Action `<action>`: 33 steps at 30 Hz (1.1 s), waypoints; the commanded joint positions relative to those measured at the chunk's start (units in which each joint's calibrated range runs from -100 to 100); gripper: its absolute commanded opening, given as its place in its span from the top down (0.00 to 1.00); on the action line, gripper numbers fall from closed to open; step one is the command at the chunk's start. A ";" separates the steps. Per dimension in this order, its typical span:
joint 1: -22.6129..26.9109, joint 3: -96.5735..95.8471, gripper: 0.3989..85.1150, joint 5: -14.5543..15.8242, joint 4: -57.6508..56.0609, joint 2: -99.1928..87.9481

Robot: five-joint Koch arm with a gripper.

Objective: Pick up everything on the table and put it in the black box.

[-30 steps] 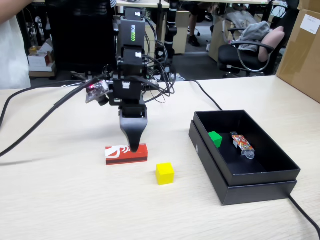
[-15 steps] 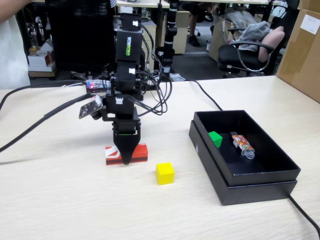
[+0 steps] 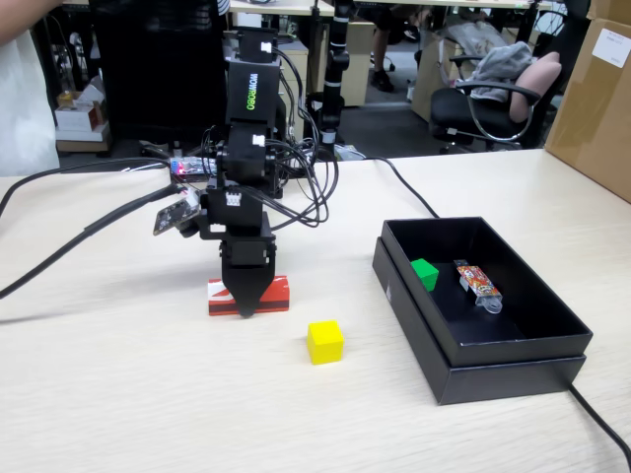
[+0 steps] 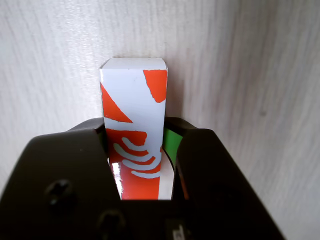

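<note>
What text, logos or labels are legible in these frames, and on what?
Green vertical lettering on the arm's upper black servo: present, too blurred to read.
White swirl logo on the red block, held between the jaws of the gripper: a graphic, no letters.
Print on the orange wrapped item in the black box: too small to read.
White label on a brown carton: unreadable.

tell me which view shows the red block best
The wrist view: the red block fills the centre, its white and orange print clear, sitting between the two jaws of the end effector. In the fixed view the red block is small and partly hidden behind the end effector.
</note>
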 commanded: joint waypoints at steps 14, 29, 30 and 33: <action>22.22 2.19 0.93 8.74 -7.09 -51.15; 23.83 38.81 0.93 12.06 -9.08 4.96; 24.08 39.36 0.93 12.26 -9.08 6.45; 24.42 41.62 0.93 12.80 -9.08 11.73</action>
